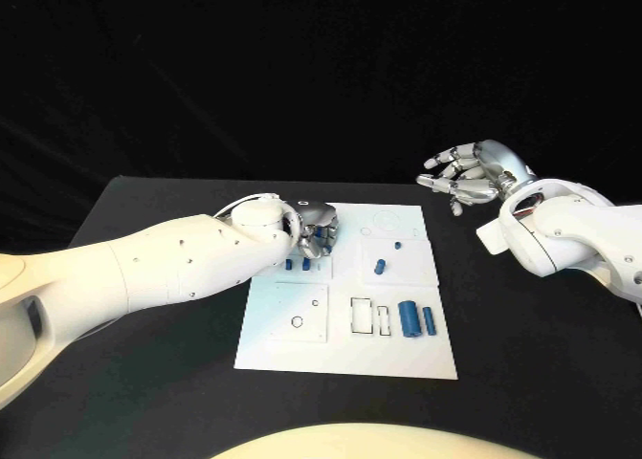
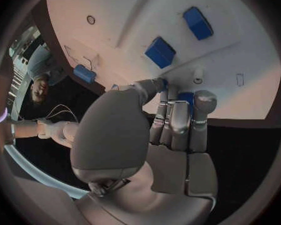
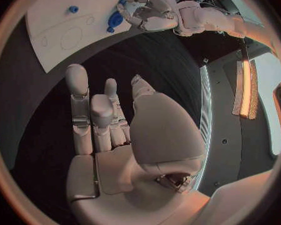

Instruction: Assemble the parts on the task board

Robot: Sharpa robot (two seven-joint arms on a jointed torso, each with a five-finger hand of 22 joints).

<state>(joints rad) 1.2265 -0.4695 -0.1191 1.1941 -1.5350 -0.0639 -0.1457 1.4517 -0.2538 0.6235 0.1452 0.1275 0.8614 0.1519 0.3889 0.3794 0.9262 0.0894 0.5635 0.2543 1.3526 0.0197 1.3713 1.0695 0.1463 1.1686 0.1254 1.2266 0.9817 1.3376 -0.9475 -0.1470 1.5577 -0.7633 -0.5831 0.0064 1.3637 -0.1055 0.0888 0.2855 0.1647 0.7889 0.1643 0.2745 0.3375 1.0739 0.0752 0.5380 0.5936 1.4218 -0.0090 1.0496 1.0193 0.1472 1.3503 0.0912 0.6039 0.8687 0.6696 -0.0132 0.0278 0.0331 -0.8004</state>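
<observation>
A black table (image 1: 155, 287) is seen filling the lower half of the head view, its far edge set against a dark backdrop. A white task board (image 1: 348, 354) is laid flat at the centre of the frame, its long sides running away from the camera. Nothing else can be made out resting directly on the dark tabletop, which is left bare to the left and right of the board. The board's lower edge is placed near the bottom centre of the frame.
</observation>
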